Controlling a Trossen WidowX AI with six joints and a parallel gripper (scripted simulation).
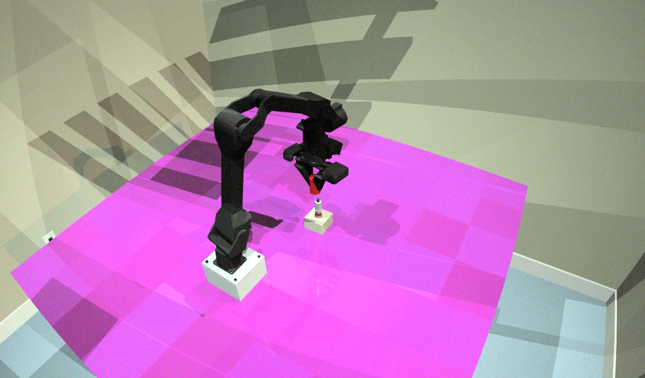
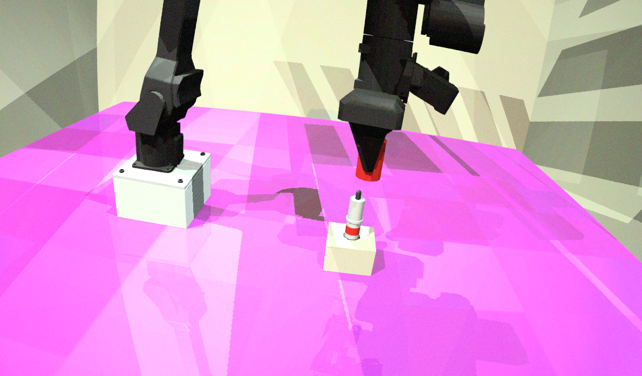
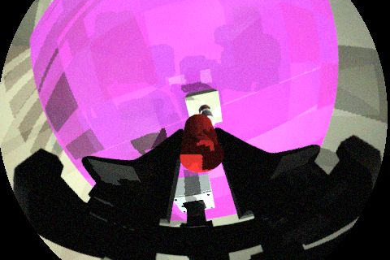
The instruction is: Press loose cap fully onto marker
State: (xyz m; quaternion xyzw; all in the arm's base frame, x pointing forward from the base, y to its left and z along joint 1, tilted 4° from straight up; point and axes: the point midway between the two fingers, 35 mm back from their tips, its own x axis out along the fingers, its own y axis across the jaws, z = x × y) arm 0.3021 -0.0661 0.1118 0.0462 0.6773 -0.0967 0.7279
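From the top, the black arm [image 1: 230, 188] bends over the pink table [image 1: 362, 301]. Its tool [image 1: 315, 180] points down and is clamped on the red cap [image 1: 314, 186]. The cap hangs in the air, long way up and down. Right under it, with a gap between them, the marker [image 1: 318, 207] stands straight up in the pale holder block [image 1: 317, 220]. The arm's white base [image 1: 234, 273] sits nearer the front edge, apart from the block.

From the side, the tool [image 2: 370, 161] grips the cap [image 2: 369, 170] along most of its length, and the cap's red bottom sticks out below the dark fingers [image 2: 370, 149]. The marker [image 2: 353, 219] is below, seen a little to one side of the cap, and they are not touching. The marker's thin dark tip points up. Its body is white with a red band, and its lower part sits in the holder block [image 2: 350, 255].

From the wrist, the cap [image 3: 201, 143] sits between the two dark fingers. Just past the cap's end, the holder block [image 3: 201, 106] shows, with the marker [image 3: 205, 110] seen almost end-on, so its long way points toward the camera.
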